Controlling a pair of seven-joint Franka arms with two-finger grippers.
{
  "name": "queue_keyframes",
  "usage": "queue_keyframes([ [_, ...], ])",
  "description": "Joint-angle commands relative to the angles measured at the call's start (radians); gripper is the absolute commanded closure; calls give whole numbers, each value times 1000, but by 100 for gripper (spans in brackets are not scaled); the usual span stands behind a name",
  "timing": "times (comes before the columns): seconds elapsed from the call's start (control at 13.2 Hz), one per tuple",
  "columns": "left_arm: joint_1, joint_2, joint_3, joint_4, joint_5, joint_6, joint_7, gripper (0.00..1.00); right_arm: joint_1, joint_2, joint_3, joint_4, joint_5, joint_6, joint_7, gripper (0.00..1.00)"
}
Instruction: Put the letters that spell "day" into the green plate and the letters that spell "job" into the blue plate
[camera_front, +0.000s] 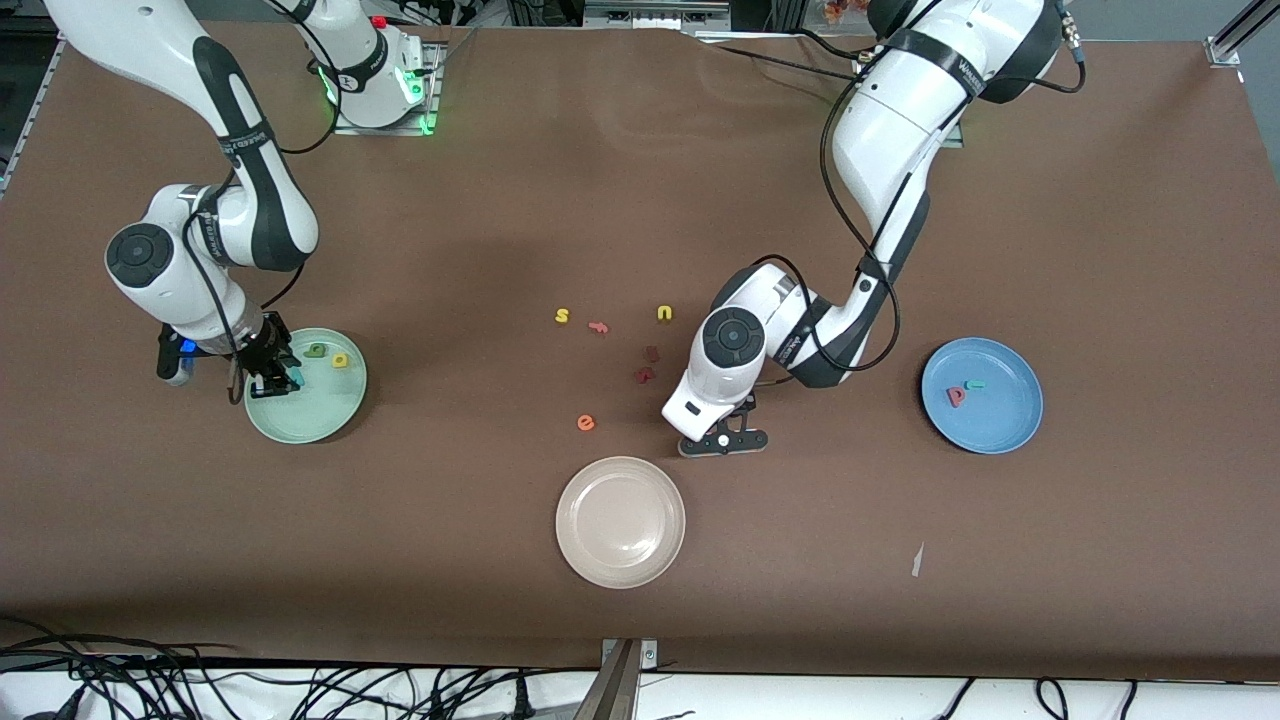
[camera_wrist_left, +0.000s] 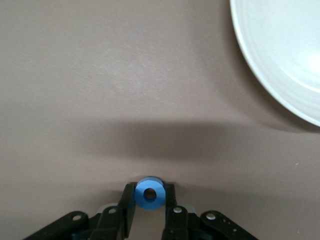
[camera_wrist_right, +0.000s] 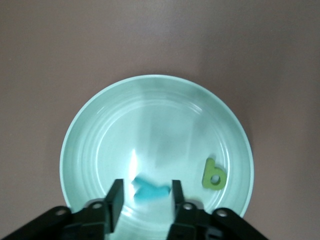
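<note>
front view: the brown worktop (camera_front: 500, 620) lies bare along its edges and across a wide band near the robots' bases. the green plate (camera_front: 330, 420) is set toward the right arm's end, carrying the dark green "d" (camera_front: 317, 350) and the yellow "a" (camera_front: 341, 360) at about 1 o'clock on it. the right pincer (camera_front: 278, 382) hangs above this plate. the blue plate (camera_front: 1005, 425) sits toward the left arm's end, the pinkish-red "b" (camera_front: 957, 396) and teal "j" (camera_front: 974, 384) lying in it. the left pincer (camera_front: 724, 441) is down at the worktop, at about 1 o'clock of the beige plate (camera_front: 620, 521). loose letters, the yellow "s" (camera_front: 562, 316), yellow "u" (camera_front: 664, 313) and orange "e" (camera_front: 586, 423), are scattered mid-worktop.

left wrist view: the left pincer (camera_wrist_left: 150, 212) is seen closed on the blue "o" (camera_wrist_left: 149, 194), its fingers (camera_wrist_left: 128, 206) pressed against both flanks. open worktop surrounds it; the beige plate's rim (camera_wrist_left: 260, 75) stays well apart.

right wrist view: the right pincer (camera_wrist_right: 145, 200) is seen with fingers (camera_wrist_right: 115, 198) parted, the teal "y" (camera_wrist_right: 148, 190) showing between them against the green plate (camera_wrist_right: 100, 125); contact cannot be told. the "d" (camera_wrist_right: 213, 174) rests beside.
</note>
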Motion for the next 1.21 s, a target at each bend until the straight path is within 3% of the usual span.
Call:
queue_keyframes([
  [0.0,86,-81,-21,9,9,-142,67,95,-17,-10,9,-4,-9,-8,-23,33],
  [0.15,178,-153,-59,-87,-5,-160,154,95,-23,-19,9,-8,-9,-10,-25,29],
  [0.3,267,-273,-61,-270,-5,-150,290,95,-23,-42,9,-8,-9,-10,-25,13],
  [0.38,319,-343,-62,-361,-8,-127,370,95,-23,-64,9,-8,-10,-11,-27,12],
  [0.46,376,-400,-74,-436,-9,-110,433,95,-29,-91,9,-8,-18,-18,-25,0],
  [0.68,535,-493,-96,-595,-8,-43,611,98,-38,-185,11,-4,-44,-109,-152,0],
  [0.91,669,-562,-96,-791,-6,170,760,99,-72,-318,12,8,-67,-252,-438,0],
  [1.06,714,-564,-93,-828,4,220,767,99,-86,-384,21,91,-67,-434,-615,0],
  [1.14,734,-556,-93,-828,15,218,774,93,-95,-386,35,176,-67,-564,-713,0],
])
